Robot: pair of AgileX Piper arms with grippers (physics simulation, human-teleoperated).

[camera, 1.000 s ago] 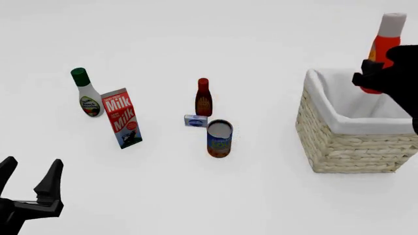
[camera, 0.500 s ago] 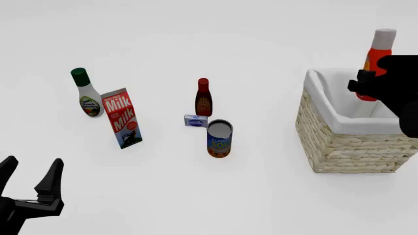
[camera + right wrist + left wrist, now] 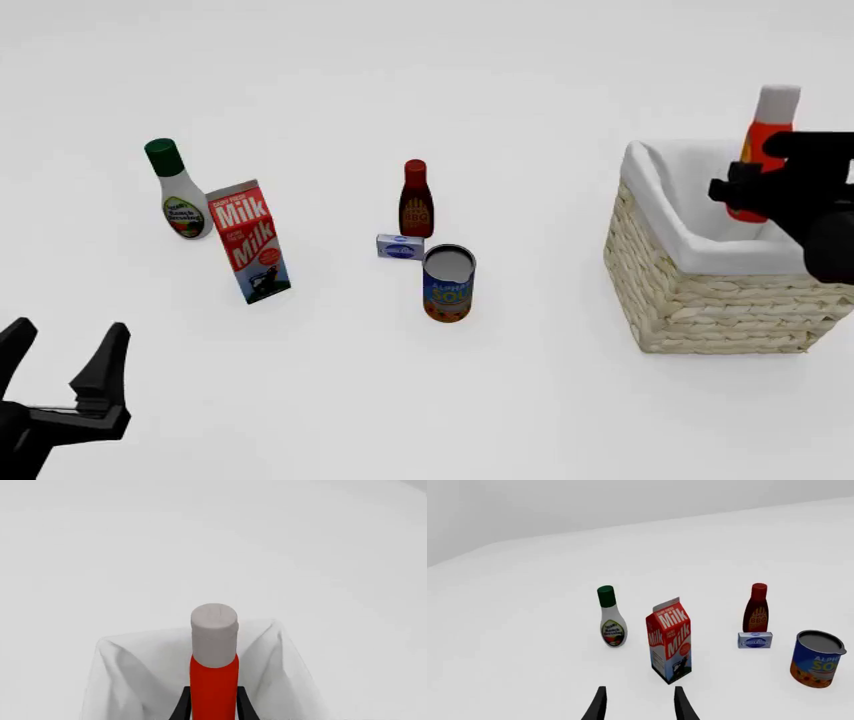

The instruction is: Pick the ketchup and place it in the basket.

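Note:
The ketchup (image 3: 763, 138), a red-orange bottle with a whitish-grey cap, stands upright in my right gripper (image 3: 755, 186), which is shut on its body. Its lower part dips inside the basket (image 3: 714, 300), a pale wicker basket with a white cloth lining, at the far right. In the right wrist view the ketchup (image 3: 213, 682) sits between my fingers (image 3: 183, 707) over the white lining (image 3: 130, 667). My left gripper (image 3: 60, 372) is open and empty at the near left; it also shows in the left wrist view (image 3: 639, 707).
A white bottle with a green cap (image 3: 176, 190) and a milk carton (image 3: 248, 242) stand at the left. A slim dark bottle with a red cap (image 3: 415, 200), a small white box (image 3: 399, 246) and a can (image 3: 449, 283) stand mid-table.
My right gripper has lowered the ketchup, so its base now dips into the basket. The left arm has not moved.

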